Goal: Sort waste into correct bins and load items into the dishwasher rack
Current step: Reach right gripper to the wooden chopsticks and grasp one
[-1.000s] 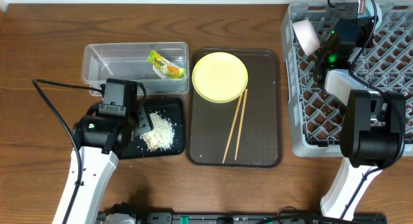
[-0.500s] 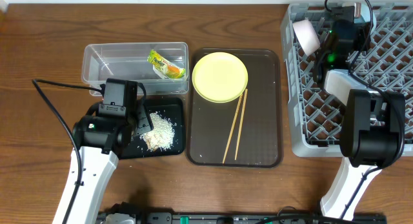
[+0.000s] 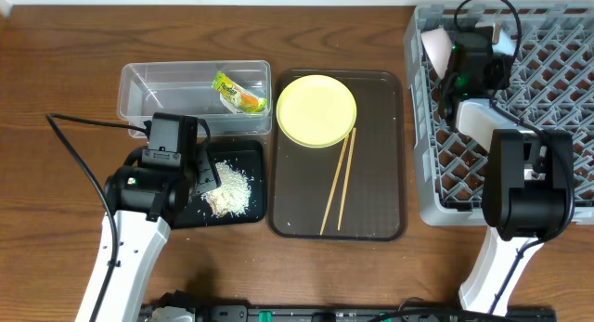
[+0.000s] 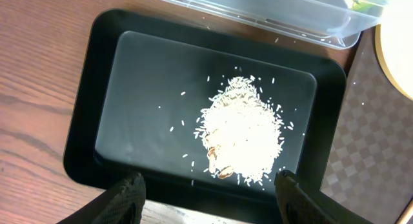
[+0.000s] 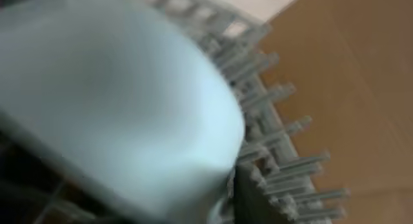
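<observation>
My left gripper is open and empty, hovering over the near edge of the shallow black bin, which holds the whitish rice scraps. In the overhead view the gripper sits over that bin. The wrapper lies in the clear bin. The yellow plate and chopsticks lie on the brown tray. My right gripper is over the far left corner of the grey rack, beside a pinkish-white bowl. A blurred light blue bowl fills its wrist view; its fingers are hidden.
The brown serving tray lies between the bins and the rack. Rack tines stand close to the right wrist camera. A black cable runs across the table left of the left arm. The napkin and white cup are out of view.
My right gripper has moved left along the rack's far edge toward the pinkish-white bowl. The left arm and the things on the tray have not moved.
</observation>
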Controlling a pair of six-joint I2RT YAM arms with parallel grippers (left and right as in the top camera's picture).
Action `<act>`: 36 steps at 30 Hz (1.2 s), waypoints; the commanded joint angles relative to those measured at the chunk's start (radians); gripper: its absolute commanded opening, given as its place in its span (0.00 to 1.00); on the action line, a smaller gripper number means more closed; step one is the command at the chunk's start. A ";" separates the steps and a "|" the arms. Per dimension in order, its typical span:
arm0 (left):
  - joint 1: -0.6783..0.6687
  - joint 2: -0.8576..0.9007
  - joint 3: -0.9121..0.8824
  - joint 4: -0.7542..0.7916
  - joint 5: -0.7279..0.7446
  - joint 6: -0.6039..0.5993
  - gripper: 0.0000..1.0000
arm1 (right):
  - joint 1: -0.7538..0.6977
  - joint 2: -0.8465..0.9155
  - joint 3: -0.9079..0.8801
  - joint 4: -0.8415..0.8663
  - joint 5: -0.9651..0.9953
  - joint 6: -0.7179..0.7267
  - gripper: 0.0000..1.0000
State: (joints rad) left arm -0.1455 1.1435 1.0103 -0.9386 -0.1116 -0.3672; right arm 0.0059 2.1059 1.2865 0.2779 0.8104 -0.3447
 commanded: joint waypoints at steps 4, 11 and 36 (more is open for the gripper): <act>0.005 0.001 0.008 -0.002 -0.005 -0.009 0.68 | -0.013 -0.145 -0.004 -0.181 -0.301 0.178 0.38; 0.005 0.001 0.008 -0.002 -0.005 -0.009 0.68 | -0.010 -0.340 -0.004 -0.457 -0.728 0.225 0.48; 0.005 0.001 0.008 0.004 -0.005 -0.009 0.77 | 0.431 -0.264 -0.025 -1.043 -0.967 0.763 0.37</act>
State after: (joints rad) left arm -0.1455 1.1435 1.0103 -0.9348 -0.1116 -0.3698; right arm 0.4053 1.8370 1.2716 -0.7528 -0.1856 0.3500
